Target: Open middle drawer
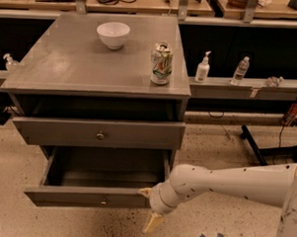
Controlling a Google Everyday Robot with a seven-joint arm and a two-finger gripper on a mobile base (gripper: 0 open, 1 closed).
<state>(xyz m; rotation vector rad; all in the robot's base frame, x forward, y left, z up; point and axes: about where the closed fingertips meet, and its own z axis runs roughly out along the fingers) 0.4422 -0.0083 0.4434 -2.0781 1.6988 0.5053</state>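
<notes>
the middle drawer (54, 131) has a smooth, matt grey front with a dull metal knob (100, 135). the cabinet top (66, 70) carries a soft sheen. the bowl (113, 34) looks glossy white, the can (161, 64) shiny metal. the gripper (149, 207), smooth cream plastic, sits at the bottom drawer's (71, 197) right end.

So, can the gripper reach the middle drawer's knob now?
Probably yes: the gripper sits at the front right corner of the bottom drawer, and the knob at the middle drawer front's centre has nothing blocking it.
</notes>
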